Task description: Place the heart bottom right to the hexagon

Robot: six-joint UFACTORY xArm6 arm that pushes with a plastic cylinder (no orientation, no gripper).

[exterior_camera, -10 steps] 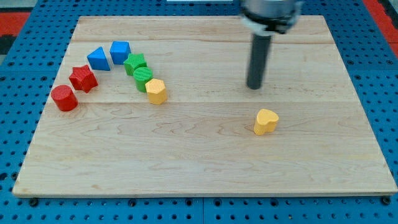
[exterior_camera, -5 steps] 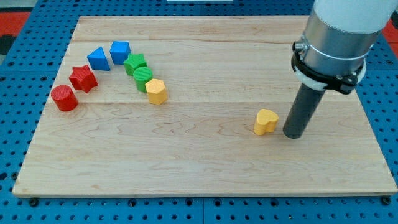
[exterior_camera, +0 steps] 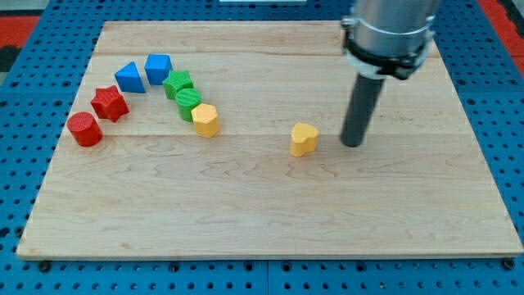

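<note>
A yellow heart block [exterior_camera: 304, 139] lies near the middle of the wooden board [exterior_camera: 270, 221]. A yellow hexagon block [exterior_camera: 205, 120] lies to its left and slightly higher in the view. My tip [exterior_camera: 353, 144] stands on the board to the right of the heart, with a small gap between them.
Left of the hexagon an arc of blocks curves round: a green cylinder [exterior_camera: 187, 102], a green star [exterior_camera: 177, 84], a blue cube-like block [exterior_camera: 158, 68], a blue triangle [exterior_camera: 128, 77], a red star [exterior_camera: 109, 103] and a red cylinder [exterior_camera: 84, 129].
The heart has slid left and slightly up the view, toward the hexagon. My tip went from above it to its right side, then followed it left and up.
</note>
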